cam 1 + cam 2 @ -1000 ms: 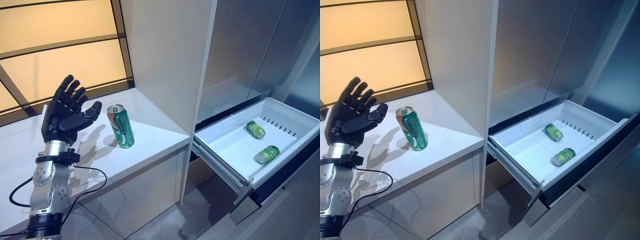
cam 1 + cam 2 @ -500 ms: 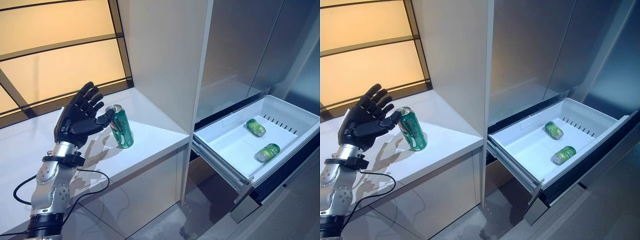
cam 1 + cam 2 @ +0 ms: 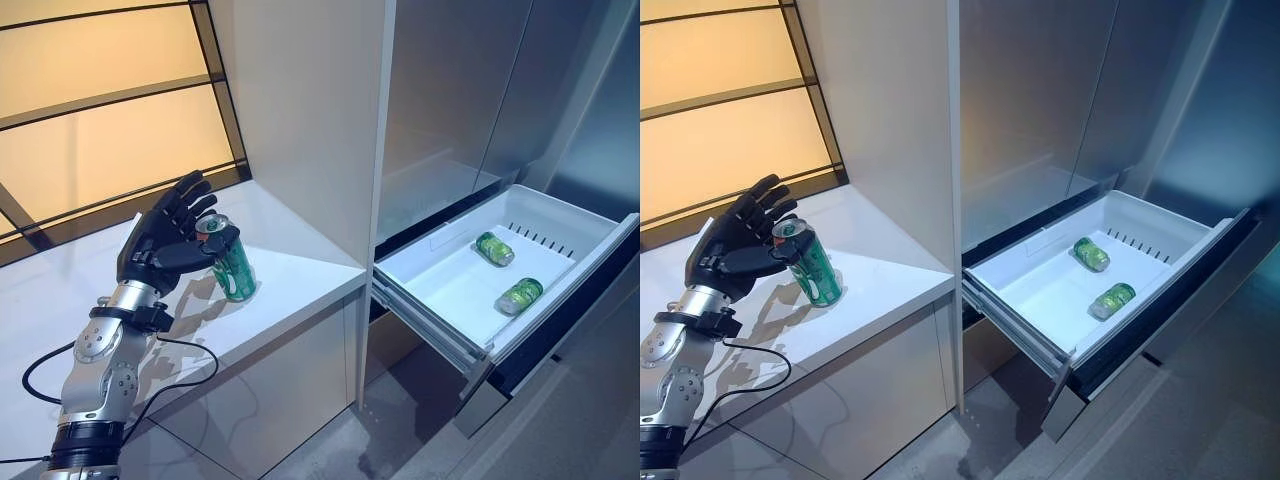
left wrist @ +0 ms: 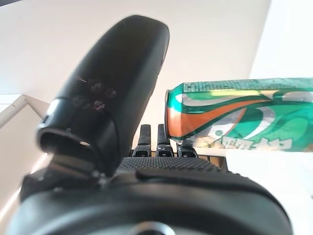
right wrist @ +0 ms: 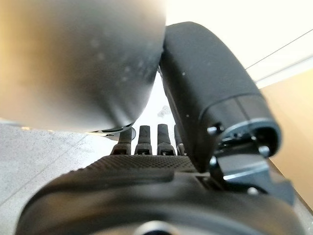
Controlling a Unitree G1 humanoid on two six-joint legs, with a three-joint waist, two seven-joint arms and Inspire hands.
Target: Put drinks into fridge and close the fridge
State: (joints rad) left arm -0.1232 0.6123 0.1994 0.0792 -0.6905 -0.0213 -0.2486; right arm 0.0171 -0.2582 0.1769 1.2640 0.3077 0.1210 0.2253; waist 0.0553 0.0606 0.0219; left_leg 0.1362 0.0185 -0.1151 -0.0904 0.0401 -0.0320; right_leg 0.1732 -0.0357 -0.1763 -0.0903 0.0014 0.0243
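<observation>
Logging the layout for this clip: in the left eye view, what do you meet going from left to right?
Left hand → upright green can on the white counter → tall white cabinet panel → open fridge drawer holding two green cans lying on their sides, one then the other.

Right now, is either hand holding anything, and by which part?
Nothing is firmly held yet. The left hand is open at the upright green drink can on the white counter, thumb by its top rim, fingers behind. The right hand holds nothing visible.
</observation>
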